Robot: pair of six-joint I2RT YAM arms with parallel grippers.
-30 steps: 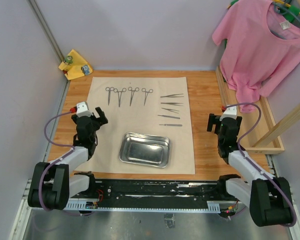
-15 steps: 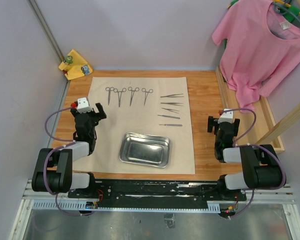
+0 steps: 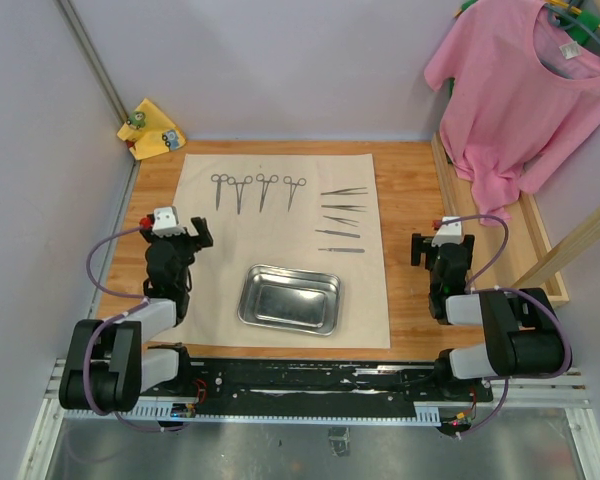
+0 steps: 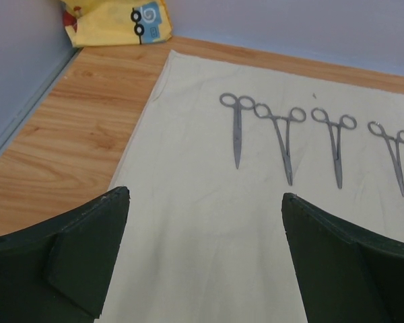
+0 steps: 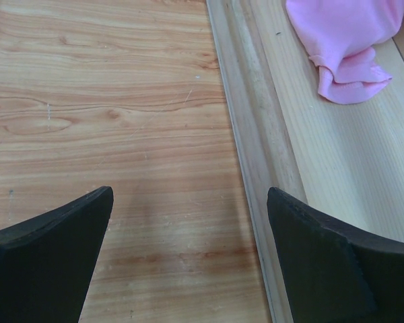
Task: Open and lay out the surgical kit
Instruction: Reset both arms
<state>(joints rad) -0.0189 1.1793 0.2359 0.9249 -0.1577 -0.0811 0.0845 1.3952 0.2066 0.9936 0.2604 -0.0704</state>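
The beige cloth wrap (image 3: 280,245) is lying spread flat on the table (image 3: 410,200), carrying the steel tray (image 3: 289,299) near its front edge, four forceps (image 3: 259,190) in a row at the far left and the tweezers (image 3: 341,218) lined up at the far right; nothing is being held — the left gripper (image 4: 205,259) is hanging released over the wrap's left border, the right gripper (image 5: 188,259) gaping over bare wood beside the wooden rail (image 5: 249,155); a low sweep by the left fingers is probably risking a snag on the cloth edge — dragging it and scattering the rows.
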